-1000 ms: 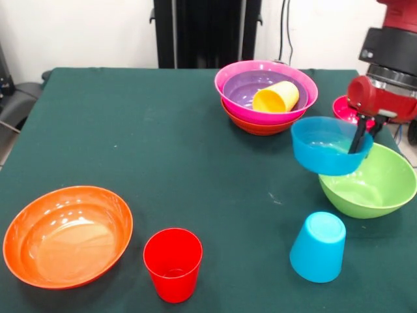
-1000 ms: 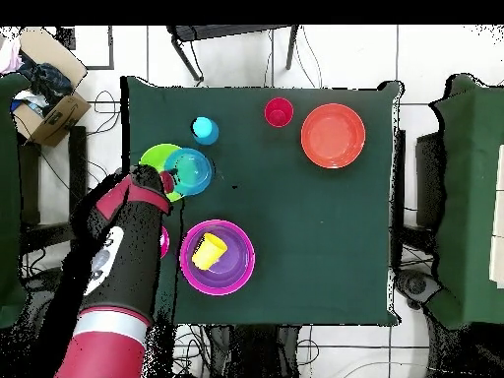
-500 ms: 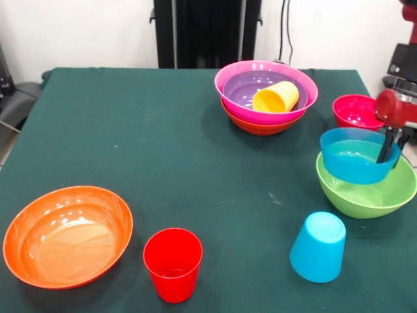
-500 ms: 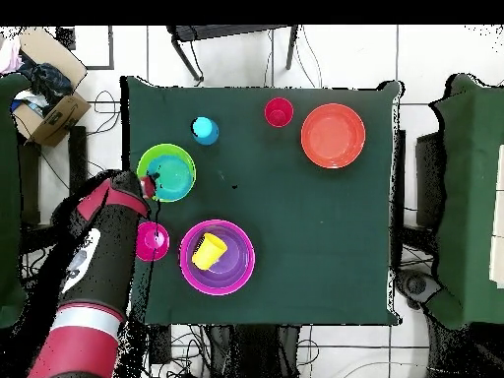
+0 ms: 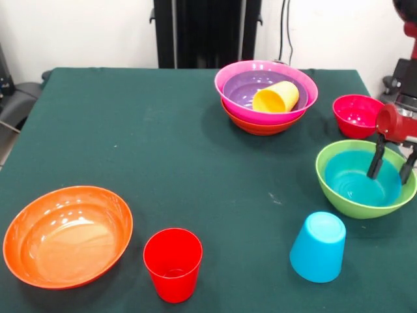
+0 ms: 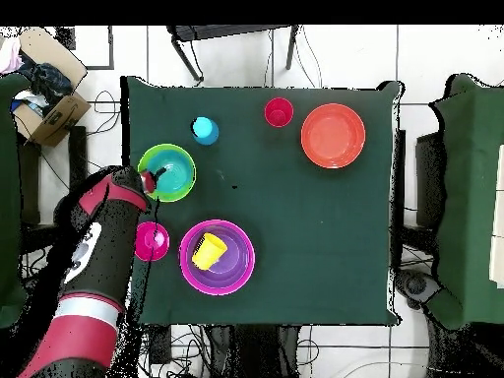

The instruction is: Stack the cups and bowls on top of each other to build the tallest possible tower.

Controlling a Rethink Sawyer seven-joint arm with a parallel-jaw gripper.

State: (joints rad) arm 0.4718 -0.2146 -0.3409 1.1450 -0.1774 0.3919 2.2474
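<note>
My gripper (image 5: pixel 391 167) is open, its two fingers standing over the right rim of the small blue bowl (image 5: pixel 355 179), which sits nested in the lime green bowl (image 5: pixel 339 199). In the overhead view the gripper (image 6: pixel 150 180) is at the left rim of the green bowl (image 6: pixel 162 156). The tower has an orange bowl (image 5: pixel 260 127) lowest, then the magenta bowl (image 5: pixel 225 75) and the purple bowl (image 5: pixel 244 88), with the yellow cup (image 5: pixel 277 98) lying on its side inside. The crimson bowl (image 5: pixel 356 114), upturned light blue cup (image 5: pixel 318 246), upright red cup (image 5: pixel 172 264) and second orange bowl (image 5: pixel 65 235) stand apart.
The green table (image 5: pixel 163 150) ends close to the right of the green bowl. The robot's black pedestal (image 5: pixel 207 32) stands behind the far edge. A cardboard box (image 6: pixel 49 108) and chairs stand off the table in the overhead view.
The gripper carried the blue bowl to the right, lowered it into the lime green bowl and let go; its fingers have now spread.
</note>
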